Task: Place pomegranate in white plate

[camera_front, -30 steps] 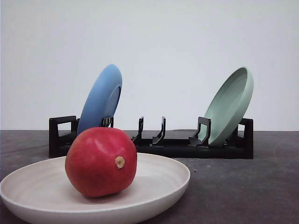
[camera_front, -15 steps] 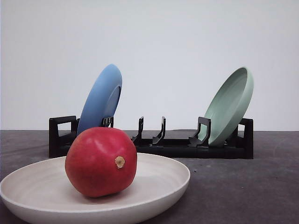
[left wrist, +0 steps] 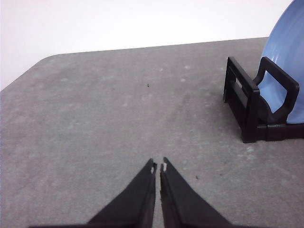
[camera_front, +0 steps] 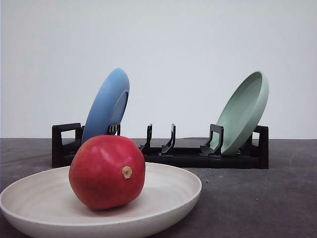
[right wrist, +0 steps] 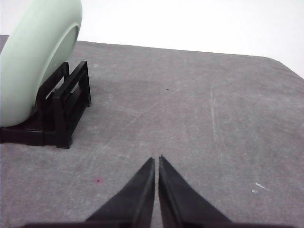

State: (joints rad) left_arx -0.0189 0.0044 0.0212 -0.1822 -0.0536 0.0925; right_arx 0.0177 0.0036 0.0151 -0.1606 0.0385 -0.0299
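Note:
The deep-red pomegranate (camera_front: 107,171) rests inside the white plate (camera_front: 173,196) at the front left of the table, its tan stem scar facing the camera. In the left wrist view my left gripper (left wrist: 158,166) is shut with nothing in it, its black fingers meeting over bare grey tabletop to the left of the rack's end. In the right wrist view my right gripper (right wrist: 156,160) is shut too, holding nothing, over bare table to the right of the rack.
A black dish rack (camera_front: 188,154) stands across the back of the table. A blue plate (camera_front: 106,106) leans in its left end and a pale green plate (camera_front: 243,111) in its right end. Grey tabletop lies between the rack and the white plate.

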